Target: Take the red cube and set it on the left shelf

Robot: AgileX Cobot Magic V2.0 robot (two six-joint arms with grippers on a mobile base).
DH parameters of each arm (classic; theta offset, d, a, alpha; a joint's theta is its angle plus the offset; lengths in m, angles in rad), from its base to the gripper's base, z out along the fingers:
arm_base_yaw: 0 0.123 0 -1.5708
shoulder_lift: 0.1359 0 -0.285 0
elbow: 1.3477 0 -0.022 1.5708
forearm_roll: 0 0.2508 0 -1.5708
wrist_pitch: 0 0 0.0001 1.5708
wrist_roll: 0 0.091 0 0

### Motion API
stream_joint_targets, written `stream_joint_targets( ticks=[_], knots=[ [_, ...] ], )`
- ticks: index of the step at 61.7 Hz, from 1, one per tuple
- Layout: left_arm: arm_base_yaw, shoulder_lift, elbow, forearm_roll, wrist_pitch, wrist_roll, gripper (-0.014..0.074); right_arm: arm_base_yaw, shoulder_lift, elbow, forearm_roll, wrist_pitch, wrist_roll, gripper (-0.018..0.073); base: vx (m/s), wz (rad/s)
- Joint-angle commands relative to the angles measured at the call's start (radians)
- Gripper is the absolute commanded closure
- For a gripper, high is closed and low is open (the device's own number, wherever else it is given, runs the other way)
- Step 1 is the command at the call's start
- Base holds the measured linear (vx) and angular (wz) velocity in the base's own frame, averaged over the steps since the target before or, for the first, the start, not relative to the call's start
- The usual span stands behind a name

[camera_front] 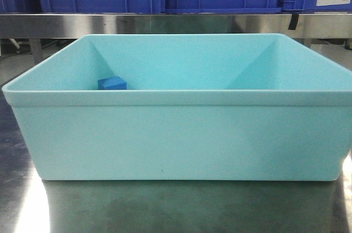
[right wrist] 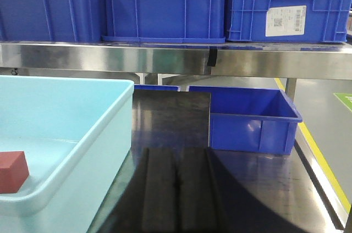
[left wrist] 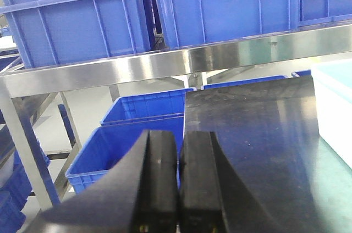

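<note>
Both tools are clenched on nothing: left gripper (left wrist: 179, 183) and right gripper (right wrist: 176, 189), jaws pressed together.

The red cube (right wrist: 12, 171) lies on the floor of the pale teal tub (right wrist: 82, 134), left of and below the right gripper, beyond the tub wall. The blue cube (camera_front: 112, 83) is also in the tub and should be left alone.

Judgement: spread the jaws first, clear the rim, descend straight down, and square the pads to the cube's flat faces.

The left shelf (left wrist: 137, 68) rail runs ahead of the left gripper, with blue crates (left wrist: 82, 24) above it.
</note>
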Motion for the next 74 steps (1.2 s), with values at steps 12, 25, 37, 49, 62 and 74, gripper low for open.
stream_joint_targets(
  ticks=[12,25,37,49,62,74],
  knots=[
    [-0.007,0.000,0.022,-0.005,-0.090,0.001,0.0491,-0.004,0.153,-0.148,0.002,-0.106,0.003,0.0510,0.00,0.00],
    [-0.007,0.000,0.022,-0.005,-0.090,0.001,0.0491,-0.004,0.320,-0.312,0.005,-0.146,0.004,0.0510,0.00,0.00],
    [-0.007,0.000,0.022,-0.005,-0.090,0.001,0.0491,0.043,0.577,-0.519,0.003,-0.055,0.004,0.0510,0.00,0.00],
    [-0.007,0.000,0.022,-0.005,-0.090,0.001,0.0491,0.180,0.850,-0.729,0.003,0.029,0.004,0.0510,0.00,0.00],
    [-0.007,0.000,0.022,-0.005,-0.090,0.001,0.0491,0.353,1.143,-0.929,0.003,0.037,0.004,0.0496,0.00,0.00],
    [-0.007,0.000,0.022,-0.005,-0.090,0.001,0.0491,0.420,1.331,-1.035,0.002,0.077,0.003,0.0083,0.00,0.00]
  ],
)
